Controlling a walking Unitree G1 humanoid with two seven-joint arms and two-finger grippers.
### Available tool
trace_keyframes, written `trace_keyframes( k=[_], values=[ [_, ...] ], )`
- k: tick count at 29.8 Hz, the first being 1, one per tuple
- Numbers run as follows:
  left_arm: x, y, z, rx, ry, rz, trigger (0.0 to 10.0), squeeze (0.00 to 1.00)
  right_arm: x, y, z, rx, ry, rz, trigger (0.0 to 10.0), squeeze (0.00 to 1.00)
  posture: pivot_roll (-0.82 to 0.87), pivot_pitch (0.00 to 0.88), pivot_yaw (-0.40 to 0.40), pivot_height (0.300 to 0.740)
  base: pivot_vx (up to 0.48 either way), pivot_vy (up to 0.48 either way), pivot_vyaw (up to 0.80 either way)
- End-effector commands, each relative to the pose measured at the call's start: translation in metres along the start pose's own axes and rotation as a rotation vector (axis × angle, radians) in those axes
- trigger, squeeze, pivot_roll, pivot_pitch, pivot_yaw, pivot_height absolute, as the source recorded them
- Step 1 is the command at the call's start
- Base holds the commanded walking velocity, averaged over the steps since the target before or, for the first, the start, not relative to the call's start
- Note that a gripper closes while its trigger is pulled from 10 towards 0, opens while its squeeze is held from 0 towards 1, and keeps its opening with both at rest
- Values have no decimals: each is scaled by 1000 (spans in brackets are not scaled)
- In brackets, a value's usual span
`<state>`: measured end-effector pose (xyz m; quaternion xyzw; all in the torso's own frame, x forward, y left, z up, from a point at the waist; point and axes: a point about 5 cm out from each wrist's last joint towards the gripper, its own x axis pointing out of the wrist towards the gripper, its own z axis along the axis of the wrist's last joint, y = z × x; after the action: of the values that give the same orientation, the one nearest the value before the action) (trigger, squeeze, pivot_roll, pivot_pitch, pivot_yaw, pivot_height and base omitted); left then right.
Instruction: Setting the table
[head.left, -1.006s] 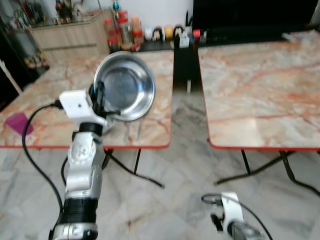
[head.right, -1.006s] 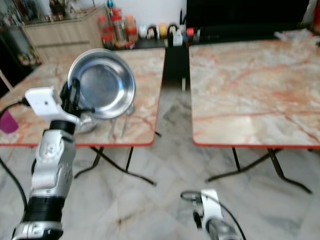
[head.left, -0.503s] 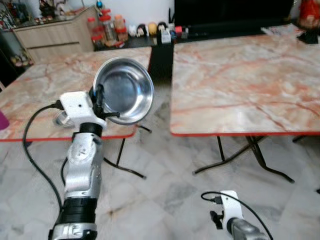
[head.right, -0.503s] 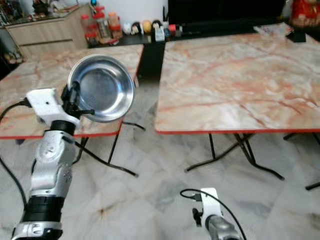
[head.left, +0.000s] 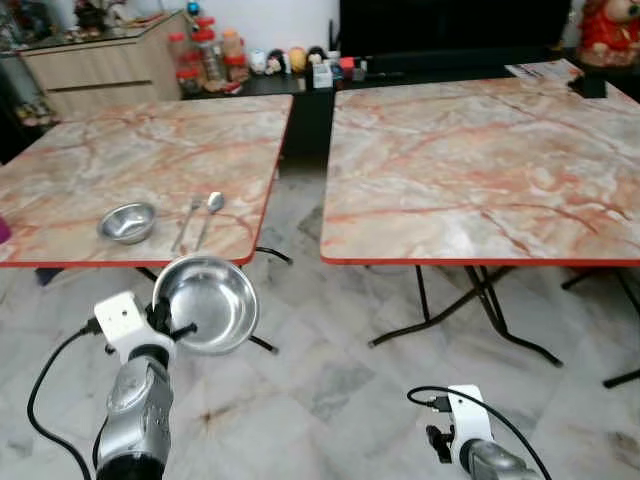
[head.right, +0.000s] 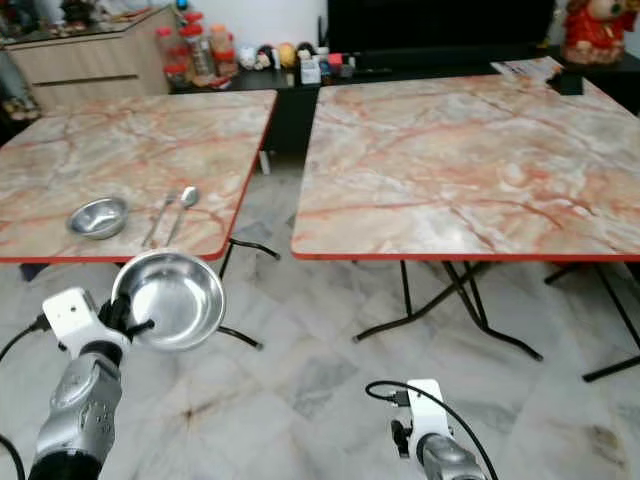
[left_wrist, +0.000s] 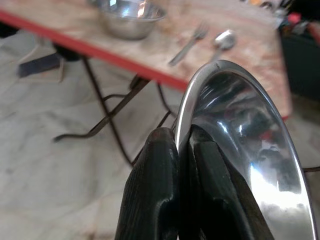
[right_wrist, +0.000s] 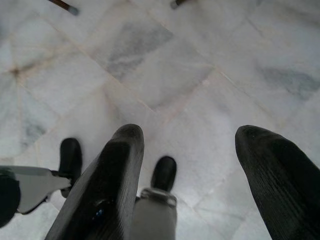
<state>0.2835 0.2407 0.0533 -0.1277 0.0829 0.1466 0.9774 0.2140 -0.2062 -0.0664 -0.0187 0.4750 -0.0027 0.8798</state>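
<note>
My left gripper (left_wrist: 182, 135) is shut on the rim of a large steel bowl (head.left: 205, 304). It holds the bowl tilted, at about table height, just in front of the left marble table (head.left: 90, 160). Near that table's front edge sit a small steel bowl (head.left: 127, 222), a fork (head.left: 186, 222) and a spoon (head.left: 208, 215). The right marble table (head.left: 480, 150) stands beside it across a narrow gap. My right gripper (right_wrist: 190, 135) hangs open high above the floor tiles, with nothing between its fingers.
Folding black legs (head.left: 480, 310) stick out under both tables. A wooden cabinet (head.left: 110, 65) and a dark shelf with jars (head.left: 215, 50) line the back wall. A magazine (head.left: 545, 70) lies on the right table's far corner. Marble floor lies open in front.
The view has swung and more of the left table now shows. My left arm has dropped, carrying the big bowl down to about table height. The small bowl, fork and spoon are uncovered.
</note>
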Motion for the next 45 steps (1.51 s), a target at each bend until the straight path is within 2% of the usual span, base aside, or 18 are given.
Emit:
trace_keyframes(
  k=[1, 3, 6, 9, 11, 15, 19, 22, 24, 26, 31, 35, 38, 40, 42, 45],
  values=[
    [0, 3, -18, 83, 125, -2, 10000, 0, 0, 2, 1, -1, -6, 6, 10000, 0, 9, 0, 83, 740, 0, 0, 0],
    [-2, 8, -40, 147, 270, 8, 10000, 0, 0, 2, 1, -1, -6, 7, 10000, 0, 6, 0, 81, 740, 0, 0, 0],
    [-1, 9, -48, 132, 299, 15, 10000, 0, 0, 3, 2, 0, -6, 8, 10000, 0, -4, 0, 80, 740, 0, 0, 0],
    [-4, 10, -63, 162, 403, 7, 10000, 0, 0, 3, 2, 2, -7, 8, 10000, 0, -4, 0, 80, 740, 0, 0, 0],
    [-13, 8, -85, 203, 527, -6, 10000, 0, 0, 2, 2, 1, -9, 7, 10000, 0, -11, 0, 61, 740, 0, 0, 0],
    [-18, 3, -96, 217, 574, -20, 10000, 0, 0, 0, 2, -1, -14, 6, 10000, 0, -20, 0, 55, 740, 0, 0, 0],
    [-26, -4, -109, 194, 613, -37, 10000, 0, 0, -2, 3, 4, -29, 7, 10000, 0, -26, 0, 47, 740, 0, 0, 0],
    [-38, -5, -123, 191, 677, -39, 10000, 0, -1, -5, 3, 1, -36, 7, 10000, 0, -37, 0, 35, 740, 0, 0, 0],
    [-40, -5, -125, 189, 683, -39, 10000, 0, -1, -5, 3, 0, -36, 7, 10000, 0, -38, 0, 34, 740, 0, 0, 0],
    [-49, -4, -134, 126, 701, -18, 10000, 0, -1, -7, 4, -3, -40, 6, 10000, 0, -36, 0, 29, 740, 0, 0, 0],
    [-57, 0, -141, 80, 709, 14, 10000, 0, -2, -8, 3, -10, -40, 5, 10000, 0, -39, 0, 27, 740, 0, 0, 0],
    [-54, 1, -137, 44, 676, 16, 10000, 0, -2, -8, 4, -12, -41, 7, 10000, 0, -39, 0, 27, 740, 0, 0, 0],
    [-48, 14, -128, -45, 608, 120, 10000, 0, -1, -8, 3, -9, -44, 9, 10000, 0, -49, 0, 30, 740, 0, 0, 0],
    [-46, 18, -125, -77, 579, 153, 10000, 0, -1, -7, 3, -6, -45, 9, 10000, 0, -49, 0, 30, 740, 0, 0, 0],
    [-47, 21, -125, -173, 550, 220, 10000, 0, -1, -7, 3, -7, -44, 9, 10000, 0, -43, 0, 28, 740, 0, 0, 0],
    [-49, 29, -124, -273, 520, 288, 10000, 0, -1, -7, 3, -8, -43, 10, 10000, 0, -43, 0, 32, 740, 0, 0, 0]
  ],
)
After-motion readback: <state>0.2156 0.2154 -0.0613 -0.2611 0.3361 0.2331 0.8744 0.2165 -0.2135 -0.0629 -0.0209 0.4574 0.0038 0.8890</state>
